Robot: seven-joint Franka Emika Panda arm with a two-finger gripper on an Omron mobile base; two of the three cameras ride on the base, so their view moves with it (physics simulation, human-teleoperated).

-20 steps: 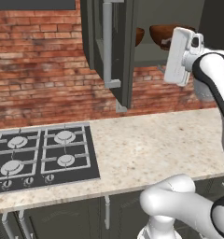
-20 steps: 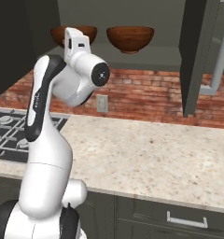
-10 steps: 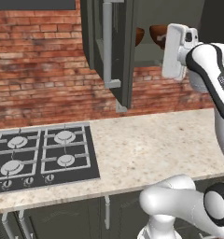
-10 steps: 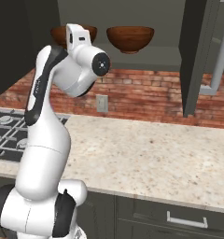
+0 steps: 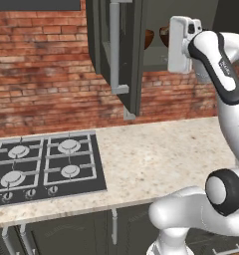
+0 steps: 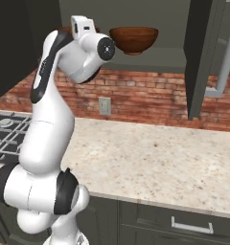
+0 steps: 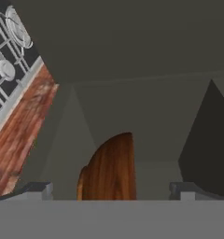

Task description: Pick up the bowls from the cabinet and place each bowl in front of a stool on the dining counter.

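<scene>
Wooden bowl [image 7: 109, 168] sits centred between the gripper [image 7: 111, 189] tips on the cabinet [image 6: 155, 57] shelf; jaws spread wide, empty, evidently aligned for a grasp.

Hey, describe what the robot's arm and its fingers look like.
The arm is glossy white, made of rounded segments with dark grey joint bands and a dark round cap at the wrist. A boxy white hand ends it. The fingers are small, light grey and blocky.
</scene>
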